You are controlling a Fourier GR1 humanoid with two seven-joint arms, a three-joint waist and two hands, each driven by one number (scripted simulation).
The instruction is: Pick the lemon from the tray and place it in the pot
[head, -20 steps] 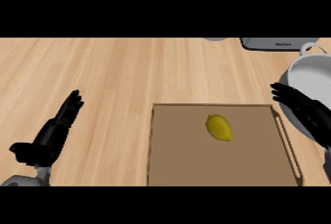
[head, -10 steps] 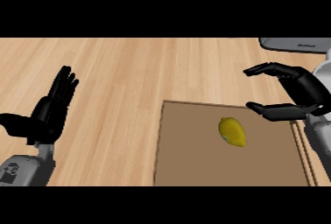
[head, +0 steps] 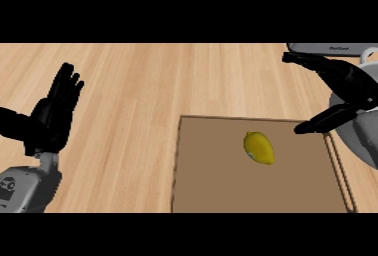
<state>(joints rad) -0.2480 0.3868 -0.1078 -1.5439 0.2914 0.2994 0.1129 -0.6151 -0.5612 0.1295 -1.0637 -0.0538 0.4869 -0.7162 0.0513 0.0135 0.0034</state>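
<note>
Lying untouched on the flat brown rectangular tray (head: 221,175), the oval yellow lemon (head: 259,147) is sitting near its middle. At the right edge, the black right hand (head: 345,92) is hovering spread wide, holding nothing, partly hiding the grey metal pot (head: 366,131), itself cut off. The left hand (head: 52,115) is resting open, fingers up, at the left edge.

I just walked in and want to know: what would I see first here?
The bright yellow lemon jumps out first, lying alone in the middle of the brown tray on the wooden counter. Next comes the right hand at the upper right, black fingers spread open above the tray's far corner. The left hand rests open at the left edge, fingers up.
</note>
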